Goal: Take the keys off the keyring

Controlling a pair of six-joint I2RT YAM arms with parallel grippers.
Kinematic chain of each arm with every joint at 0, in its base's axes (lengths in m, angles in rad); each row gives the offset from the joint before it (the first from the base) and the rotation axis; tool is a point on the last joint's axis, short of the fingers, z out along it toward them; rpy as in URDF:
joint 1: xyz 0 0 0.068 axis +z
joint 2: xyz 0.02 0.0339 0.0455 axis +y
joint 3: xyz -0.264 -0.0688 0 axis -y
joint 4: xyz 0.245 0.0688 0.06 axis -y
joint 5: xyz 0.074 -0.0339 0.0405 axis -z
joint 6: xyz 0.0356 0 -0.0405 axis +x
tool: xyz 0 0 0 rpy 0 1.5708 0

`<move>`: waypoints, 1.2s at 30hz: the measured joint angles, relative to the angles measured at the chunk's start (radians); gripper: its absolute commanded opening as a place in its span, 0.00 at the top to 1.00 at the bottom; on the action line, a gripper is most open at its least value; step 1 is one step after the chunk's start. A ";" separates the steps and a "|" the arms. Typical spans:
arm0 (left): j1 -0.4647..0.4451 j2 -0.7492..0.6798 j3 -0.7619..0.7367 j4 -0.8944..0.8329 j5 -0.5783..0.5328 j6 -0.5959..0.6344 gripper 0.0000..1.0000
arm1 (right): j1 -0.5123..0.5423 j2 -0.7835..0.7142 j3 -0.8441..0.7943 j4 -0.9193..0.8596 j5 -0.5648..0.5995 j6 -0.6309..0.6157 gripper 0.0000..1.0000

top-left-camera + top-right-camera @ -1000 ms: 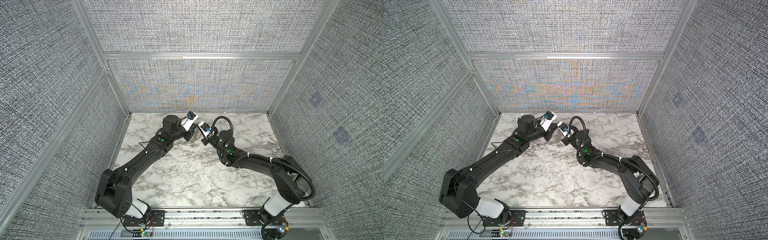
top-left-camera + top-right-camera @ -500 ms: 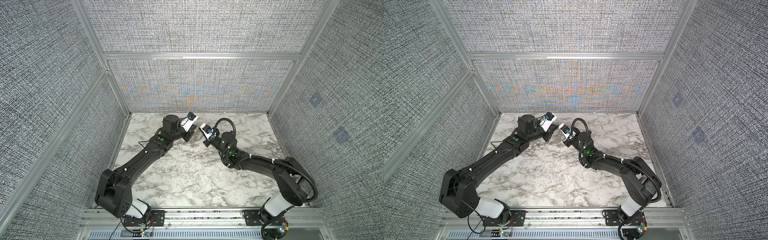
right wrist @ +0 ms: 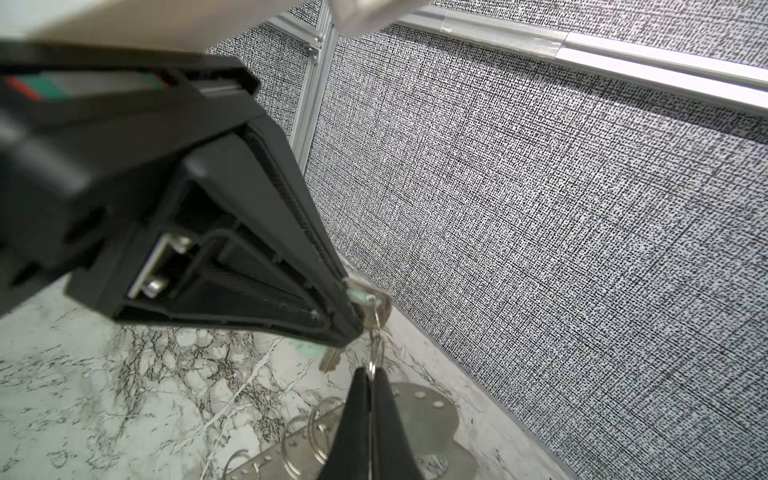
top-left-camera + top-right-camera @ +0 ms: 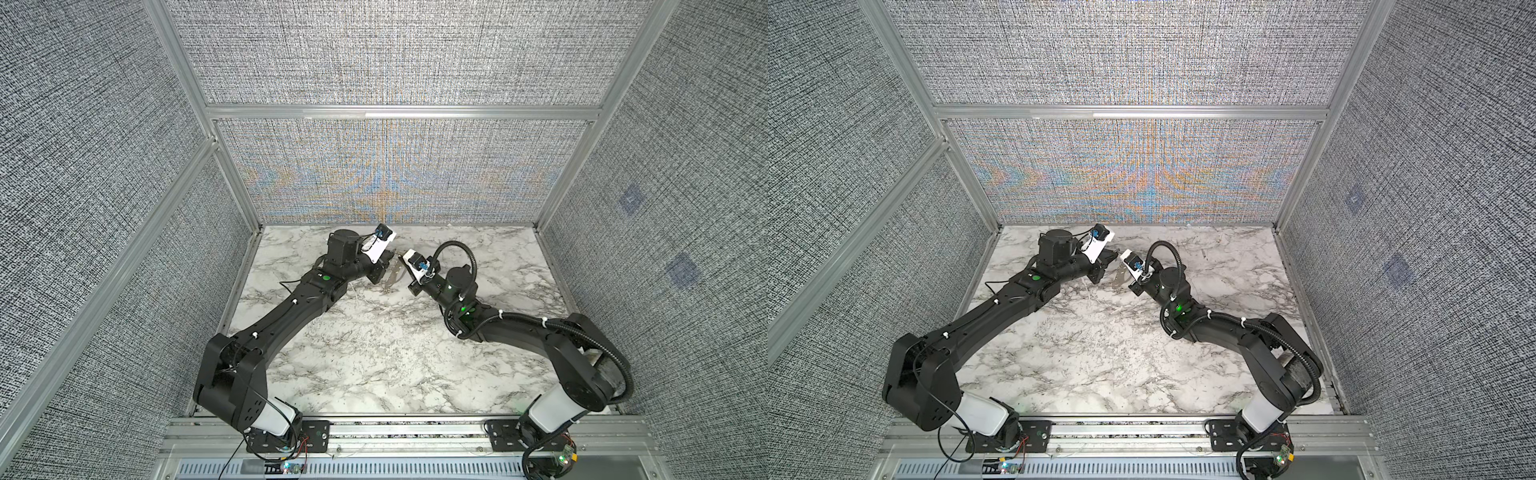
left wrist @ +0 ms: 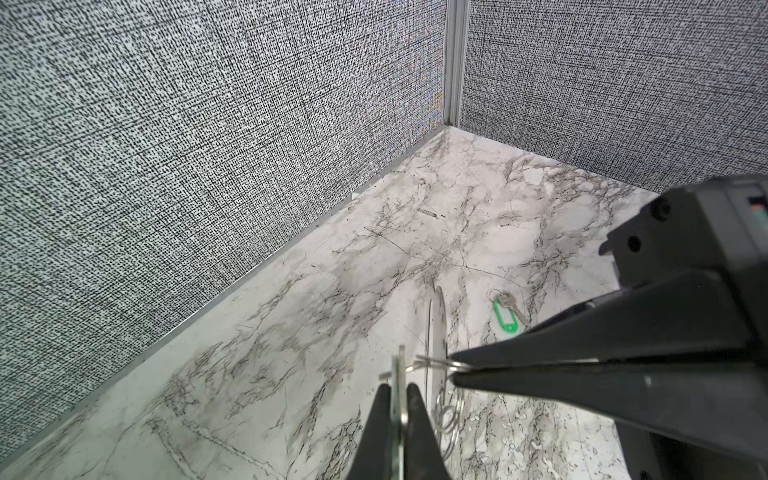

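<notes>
The right gripper, clamped on a wire ring, has eased back. The left gripper pinches a key; separation looks underway.

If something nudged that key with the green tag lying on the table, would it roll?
Probably not: the key lies flat, so it should slide on the smooth marble table. Its green tag joins it by a small ring, so the pair would likely swivel, not move stiffly. Both look thin, so probably light.
</notes>
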 measured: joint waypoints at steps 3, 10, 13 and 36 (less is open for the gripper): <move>0.001 0.010 0.006 0.006 0.003 -0.010 1.00 | -0.001 0.006 0.000 0.024 -0.005 0.003 1.00; 0.002 0.028 0.009 0.035 0.014 -0.027 1.00 | -0.014 0.021 0.001 0.069 -0.028 0.036 1.00; 0.002 0.032 0.009 0.040 0.023 -0.031 1.00 | -0.028 0.026 0.001 0.098 -0.045 0.064 1.00; 0.002 0.021 0.010 0.042 0.057 -0.015 1.00 | -0.099 0.085 -0.039 0.298 -0.187 0.215 1.00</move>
